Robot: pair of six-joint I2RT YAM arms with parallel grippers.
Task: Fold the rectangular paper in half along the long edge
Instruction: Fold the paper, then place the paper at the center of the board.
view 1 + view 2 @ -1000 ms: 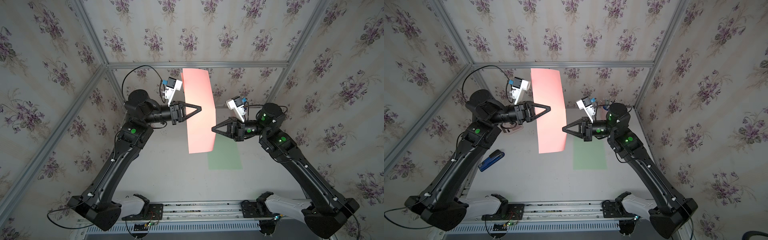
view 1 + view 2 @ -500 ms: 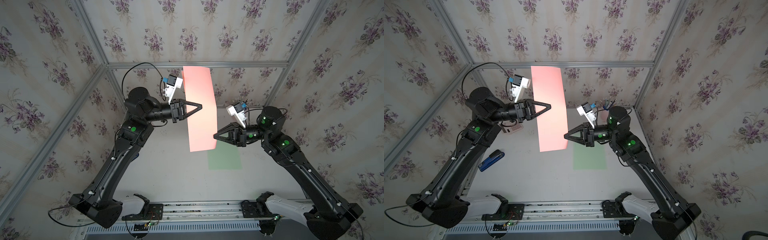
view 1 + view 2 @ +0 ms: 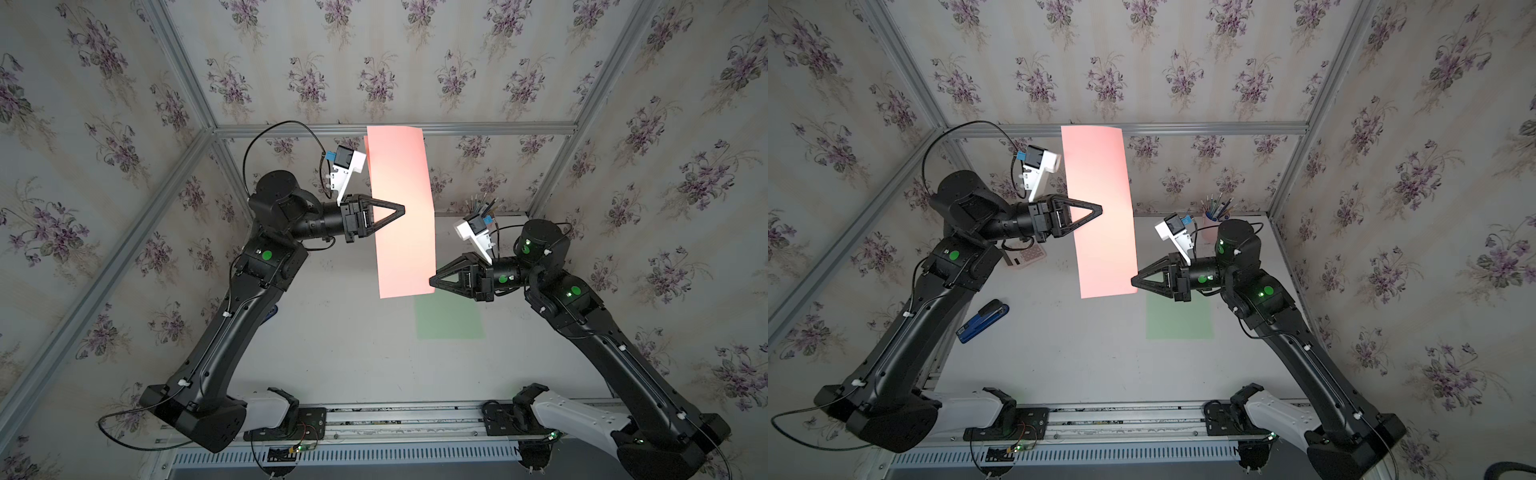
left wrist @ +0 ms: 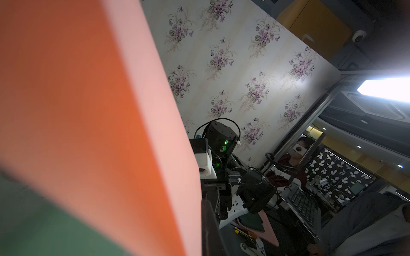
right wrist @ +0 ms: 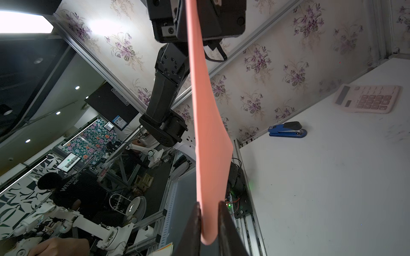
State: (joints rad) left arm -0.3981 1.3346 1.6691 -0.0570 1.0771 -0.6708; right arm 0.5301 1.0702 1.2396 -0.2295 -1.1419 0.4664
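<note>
Paper position: the pink paper point(image 3: 401, 216) hangs in the air above the surface point(image 3: 353, 353), clear of it. It is upright with its long axis running 12 to 6 o'clock in both top views.
Left jaws: closed on the paper from the 9 o'clock long edge, about halfway along its length. The tips reach roughly to mid-width.
Right jaws: closed narrow on the corner at the paper's 5 o'clock end. In the right wrist view the sheet point(image 5: 208, 133) passes between the two tips.
Weight: very light, so either hold carries it.
Stiffness: low. The sheet bows and twists between the two holds in the right wrist view and will sag wherever it is unsupported.
Fragility: likely to take stray creases and to tear if the two holds pull apart or twist against each other.
Slip: smooth stock, so a shallow pinch may creep out under tension.
Recommended hold: grip at corners or along a long edge and keep the holds off the lengthwise centre line, where the fold is judged to run.
Progress: the sheet is already doubled over lengthwise.
Nearby items: green sheet point(image 3: 449, 318) on the surface at 5 o'clock of the paper; stapler point(image 3: 983, 321) at 8 o'clock; calculator point(image 3: 1027, 255) at 9 o'clock.
</note>
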